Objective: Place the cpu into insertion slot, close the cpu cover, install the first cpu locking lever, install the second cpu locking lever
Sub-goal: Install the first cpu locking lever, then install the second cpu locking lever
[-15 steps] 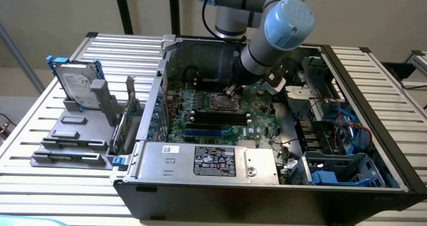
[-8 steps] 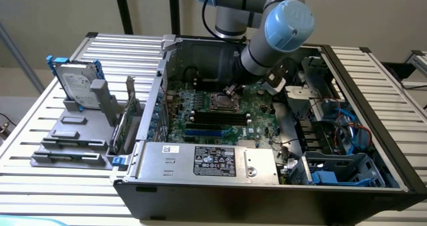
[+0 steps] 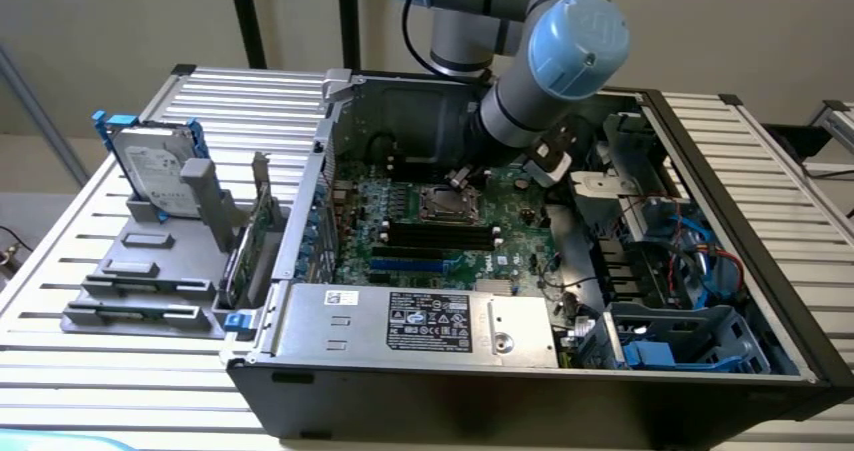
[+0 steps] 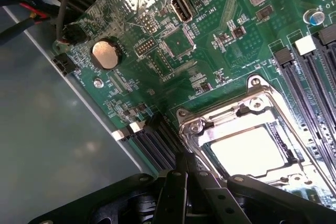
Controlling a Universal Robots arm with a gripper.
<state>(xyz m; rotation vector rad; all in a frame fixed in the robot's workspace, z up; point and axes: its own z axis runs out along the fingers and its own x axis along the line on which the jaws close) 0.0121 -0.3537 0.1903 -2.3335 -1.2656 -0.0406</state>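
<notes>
1. Exterior view: the arm reaches down into the open computer case (image 3: 747, 301). The gripper (image 3: 461, 178) hangs just above the insertion slot (image 3: 445, 204) on the green circuit board (image 3: 514, 246).
2. Exterior view: the grey labelled metal box (image 3: 420, 323) lies at the near edge of the case. Black memory strips (image 3: 441, 236) run between that box and the socket. Blue cables (image 3: 694, 261) and a drive cage crowd the exterior view's right. A hard drive (image 3: 158, 176) stands on a grey rack outside the case, at the exterior view's left.
3. Wrist view: the cpu (image 4: 247, 150) lies flat inside the socket. The cpu cover (image 4: 231, 119) is down around it, its cut-out centre framing the pale chip.
4. Wrist view: the gripper (image 4: 186, 174) has its fingers pressed together and carries nothing. The fingertips sit at the socket's edge, beside the cover's rim.
5. Handling judgement: the chip is light, stiff and fragile; take it by its edges only. The cover is thin stiff sheet metal; press on its rim, not on the chip.
6. Obstructions: the memory strips (image 4: 315, 77) flank the socket closely on both sides. A coin battery (image 4: 106, 54) and small connectors sit well apart from it.
</notes>
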